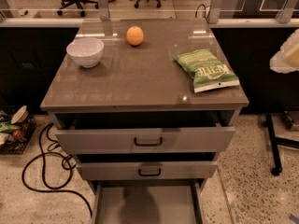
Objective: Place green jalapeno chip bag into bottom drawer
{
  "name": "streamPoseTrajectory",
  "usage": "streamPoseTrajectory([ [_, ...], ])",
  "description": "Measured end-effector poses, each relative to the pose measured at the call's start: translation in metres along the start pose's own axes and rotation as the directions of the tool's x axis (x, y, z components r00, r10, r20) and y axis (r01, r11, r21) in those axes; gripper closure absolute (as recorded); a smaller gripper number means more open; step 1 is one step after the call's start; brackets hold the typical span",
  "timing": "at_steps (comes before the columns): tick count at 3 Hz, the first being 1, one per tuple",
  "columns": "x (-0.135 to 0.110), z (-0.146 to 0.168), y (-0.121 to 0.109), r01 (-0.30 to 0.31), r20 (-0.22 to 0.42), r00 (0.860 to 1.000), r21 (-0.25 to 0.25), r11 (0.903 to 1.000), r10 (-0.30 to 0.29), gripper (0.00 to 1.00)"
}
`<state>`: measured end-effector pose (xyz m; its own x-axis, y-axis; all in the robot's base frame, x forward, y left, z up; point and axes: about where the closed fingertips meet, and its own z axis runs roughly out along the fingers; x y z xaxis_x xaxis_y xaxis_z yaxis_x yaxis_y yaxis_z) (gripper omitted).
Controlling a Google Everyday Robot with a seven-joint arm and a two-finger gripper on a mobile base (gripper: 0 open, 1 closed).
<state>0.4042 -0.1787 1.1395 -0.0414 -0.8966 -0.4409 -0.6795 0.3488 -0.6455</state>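
The green jalapeno chip bag (207, 69) lies flat on the right side of the cabinet top (140, 85), with its white bottom edge toward the front right corner. The bottom drawer (147, 204) is pulled out below, and its plain grey floor shows with nothing on it. My gripper (285, 55) is a pale shape at the right edge of the view. It is to the right of the bag, off the cabinet, and holds nothing that I can see.
A white bowl (85, 52) and an orange (135, 35) sit at the back left of the top. The two upper drawers (147, 141) stand slightly open. A black cable (44, 169) and a basket (11, 132) lie on the floor at left. A black stand leg (273, 146) is at right.
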Motion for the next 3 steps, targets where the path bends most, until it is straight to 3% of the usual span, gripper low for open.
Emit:
streamPoseTrajectory([
  [2, 0.0, 0.0, 0.0, -0.001, -0.001, 1.0, 0.001, 1.0, 0.001, 0.0],
  [3, -0.007, 0.017, -0.017, -0.042, -0.009, 0.999, 0.041, 0.9983, 0.042, 0.0],
])
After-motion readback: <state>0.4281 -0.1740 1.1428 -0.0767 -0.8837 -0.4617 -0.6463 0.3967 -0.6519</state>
